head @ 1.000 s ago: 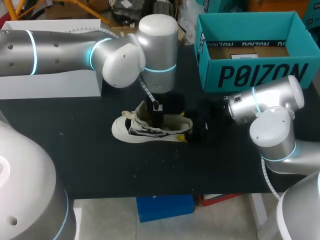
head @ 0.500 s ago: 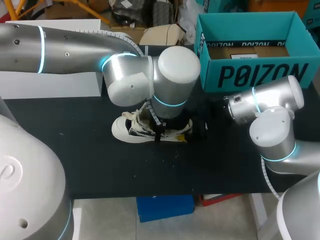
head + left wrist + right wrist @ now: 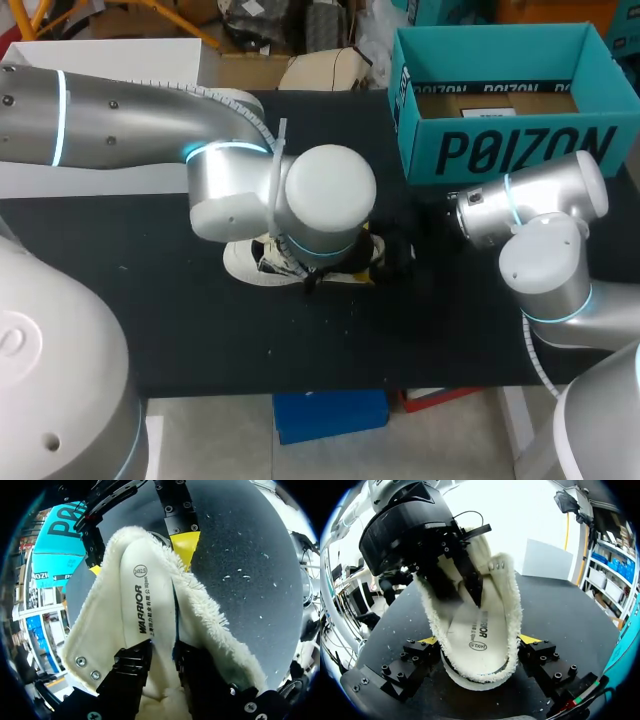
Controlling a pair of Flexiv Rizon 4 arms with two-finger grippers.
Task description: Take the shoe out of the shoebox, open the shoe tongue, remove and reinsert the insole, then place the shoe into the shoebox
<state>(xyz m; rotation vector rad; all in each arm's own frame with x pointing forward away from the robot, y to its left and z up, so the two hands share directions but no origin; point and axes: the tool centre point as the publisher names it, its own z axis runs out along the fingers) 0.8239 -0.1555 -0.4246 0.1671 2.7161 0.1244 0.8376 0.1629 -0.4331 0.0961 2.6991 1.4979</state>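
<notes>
Sitting on its sole about mid-worktop (image 3: pixel 180 320), the shoe (image 3: pixel 240 262) has its white toe poking out toward the left arm's side. Most of the rest is hidden under the big wrist of the left arm (image 3: pixel 120 100), which hangs right over it. The left claw (image 3: pixel 173 652) is down inside the shoe. Its two black fingers (image 3: pixel 131 672) are pressed nearly together, pinching the edge of the white insole (image 3: pixel 142 605) right where it meets the fluffy fleece lining (image 3: pixel 210 625). The right claw (image 3: pixel 479 642) is spread wide around the heel, with one yellow tip touching each side, so it's clamped on the shoe. As for writing, the insole has a line of dark lettering down its length plus a small round stamp near the heel end, and both show up in both wrist views. The teal shoebox (image 3: pixel 500 150) has big dark letters across its near wall and smaller print along the inner rim. It's open, back on the right arm's side, apart from the shoe, with a brown cardboard insert (image 3: pixel 495 103) showing inside.
</notes>
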